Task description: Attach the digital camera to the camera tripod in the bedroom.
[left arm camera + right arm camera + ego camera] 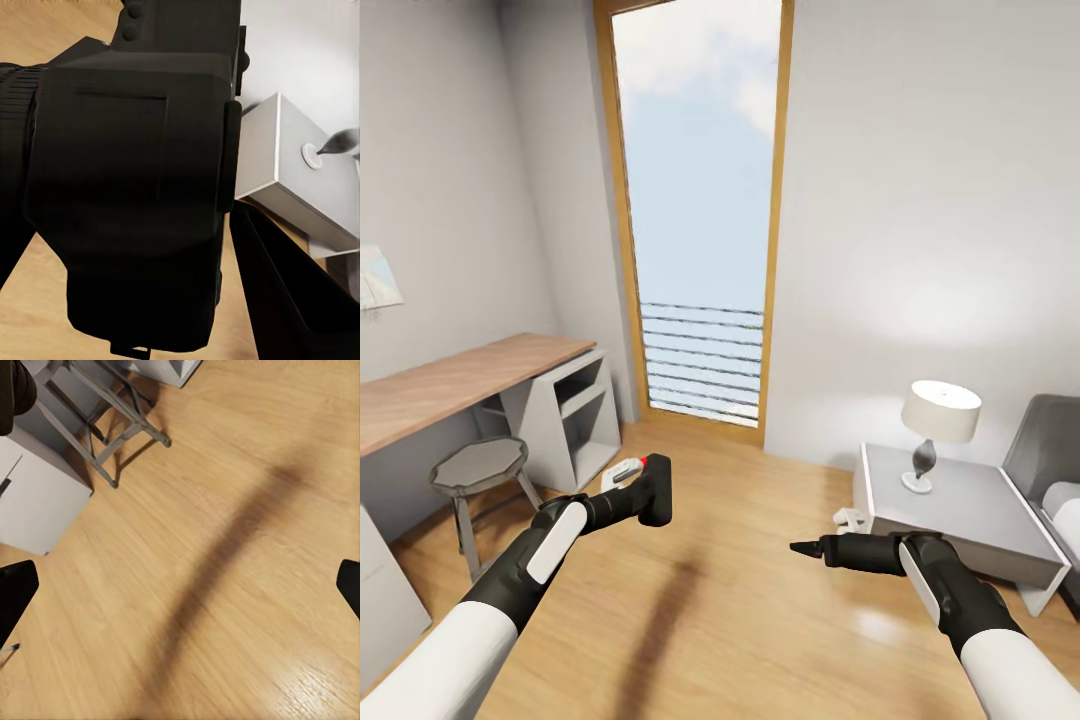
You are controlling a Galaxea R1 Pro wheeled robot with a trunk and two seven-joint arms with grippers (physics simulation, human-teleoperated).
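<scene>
Both arms had white upper sleeves that gave way to black jointed forearms, each carrying a long white oval panel (glossy, like moulded plastic), and both ended in black grippers with tapered fingers.

No writing, label, brand or number can be read anywhere here. The one candidate is a pale sheet (pixel 378 278) pinned to the wall at the left edge of the head view, above the desk (pixel 455 385); it carries faint bluish marks, perhaps a print or map, but they are too blurred to make out as letters. The digital camera (pixel 131 202), close up in the left wrist view, shows only plain black surfaces with no legible marking on them.
</scene>
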